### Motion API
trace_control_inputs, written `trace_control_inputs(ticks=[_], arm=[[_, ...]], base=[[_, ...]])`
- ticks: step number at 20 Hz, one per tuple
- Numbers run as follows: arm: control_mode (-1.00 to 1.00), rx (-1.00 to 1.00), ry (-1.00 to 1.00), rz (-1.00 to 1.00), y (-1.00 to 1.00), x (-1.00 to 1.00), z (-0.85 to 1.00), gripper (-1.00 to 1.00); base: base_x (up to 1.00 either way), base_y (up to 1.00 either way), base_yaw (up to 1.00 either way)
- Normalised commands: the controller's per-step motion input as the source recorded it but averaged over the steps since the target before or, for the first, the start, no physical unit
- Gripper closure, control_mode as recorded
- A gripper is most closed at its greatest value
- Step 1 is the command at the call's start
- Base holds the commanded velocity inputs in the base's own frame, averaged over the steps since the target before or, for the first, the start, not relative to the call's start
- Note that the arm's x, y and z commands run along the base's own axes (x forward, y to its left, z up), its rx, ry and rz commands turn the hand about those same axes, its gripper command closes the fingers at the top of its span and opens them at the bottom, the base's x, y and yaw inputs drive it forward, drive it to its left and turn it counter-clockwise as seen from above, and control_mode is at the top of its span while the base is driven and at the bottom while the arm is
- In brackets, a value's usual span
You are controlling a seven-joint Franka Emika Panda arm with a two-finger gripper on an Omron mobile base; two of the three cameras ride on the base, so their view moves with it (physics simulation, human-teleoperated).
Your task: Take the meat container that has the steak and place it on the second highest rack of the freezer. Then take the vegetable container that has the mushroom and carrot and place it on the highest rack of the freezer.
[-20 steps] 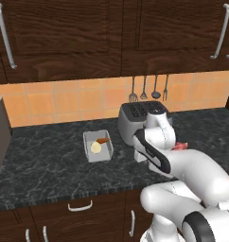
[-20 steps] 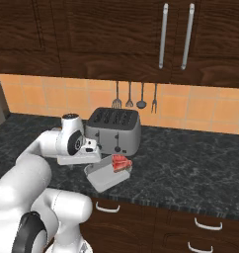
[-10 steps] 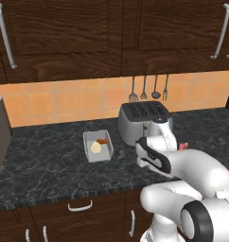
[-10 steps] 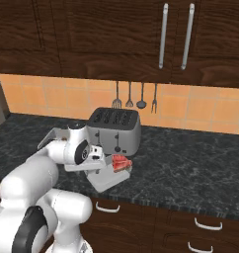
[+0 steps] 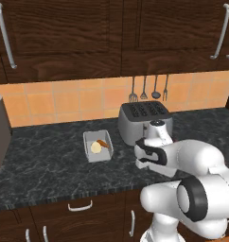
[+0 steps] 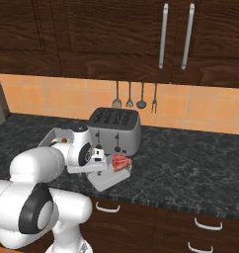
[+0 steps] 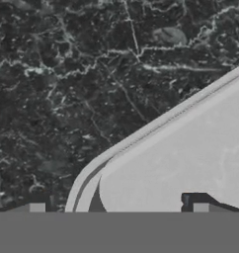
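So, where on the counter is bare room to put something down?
Bare stone lies left of the vegetable container, toward the grey box at the edge, and right of the toaster along the backsplash. It is crowded in front of the toaster, around the meat container and the arm.

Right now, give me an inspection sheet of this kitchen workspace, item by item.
Surface: dark marbled counter, no spills seen.
Job's things: vegetable container left of the toaster, holding the mushroom and carrot; meat container near the counter's front edge, in front of the toaster, with the steak in it. A grey cabinet edge, possibly the freezer, stands at far left.
Clutter: toaster against the wall.
Grippers: gripper low over the meat container's near end, fingers wide open, holding nothing.
Cables: nothing seen.
Surroundings: hanging utensils on the orange tile wall, dark wood cabinets above, drawers below.
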Motion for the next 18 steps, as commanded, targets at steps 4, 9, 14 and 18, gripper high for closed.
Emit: trace_control_inputs(ticks=[4,9,14,18], arm=[[-1.00,0.05,0.00,0.01,0.00,0.00,-0.24,-1.00],[-1.00,0.03,0.00,0.00,0.00,0.00,-0.19,1.00],[-1.00,0.00,0.00,0.00,0.00,0.00,-0.01,1.00],[-1.00,0.00,0.00,0.00,0.00,0.00,0.00,1.00]], base=[[0.00,0.00,0.00],[0.00,0.00,0.00],[0.00,0.00,0.00],[0.00,0.00,0.00]])
